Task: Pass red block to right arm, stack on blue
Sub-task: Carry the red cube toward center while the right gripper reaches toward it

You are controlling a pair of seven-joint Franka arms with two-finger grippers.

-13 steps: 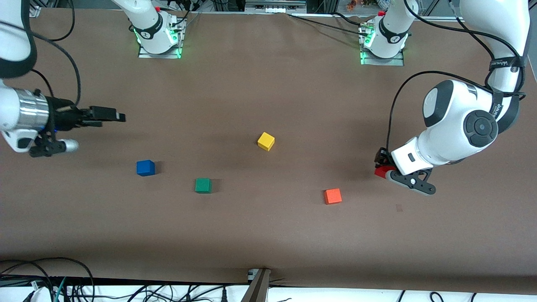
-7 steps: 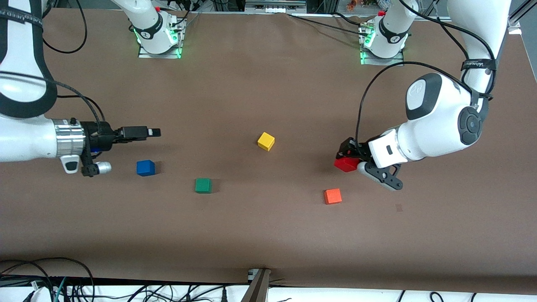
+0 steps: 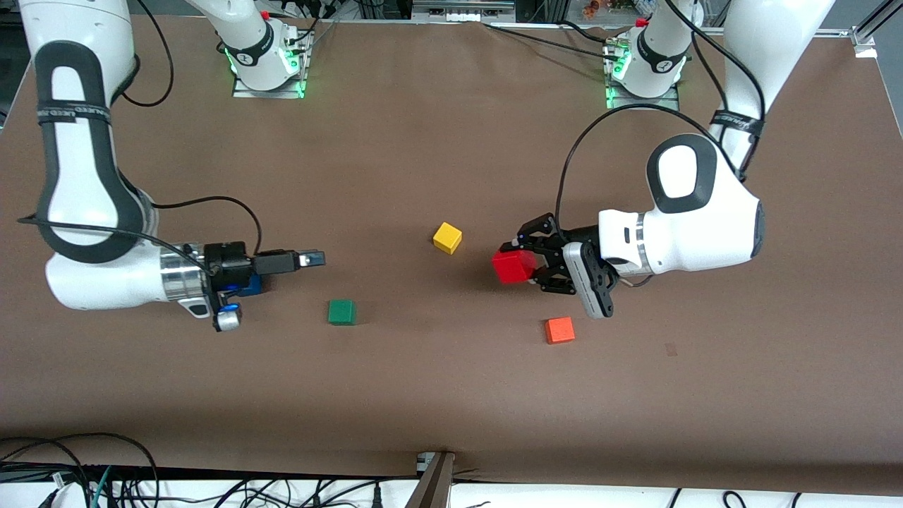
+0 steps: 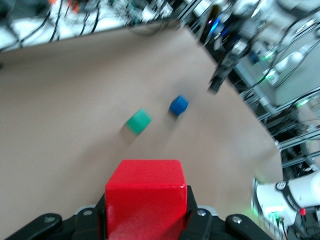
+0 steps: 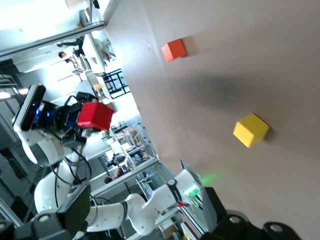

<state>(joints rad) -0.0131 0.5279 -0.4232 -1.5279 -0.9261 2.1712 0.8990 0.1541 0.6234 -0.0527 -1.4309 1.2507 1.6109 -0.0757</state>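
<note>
Handover approach is the step in hand, judged from the layout: the left gripper holds the red block in the air over the table's middle, between the yellow cube and the orange cube. Its claw fingers are closed on two opposite faces of the block; the left wrist view shows the block seated squarely between them.

The right gripper hangs horizontal over the table near the green cube, pointing toward the left arm's end. Its slim fingers are fully open with nothing between them. The blue cube lies largely hidden under the right wrist in the front view and shows clearly in the left wrist view.

Next move calls for the right fingers, already open wider than the block, to take its free faces.

Being a cube, the block has no long axis; it sits slightly rotated, its free face toward the right gripper.
</note>
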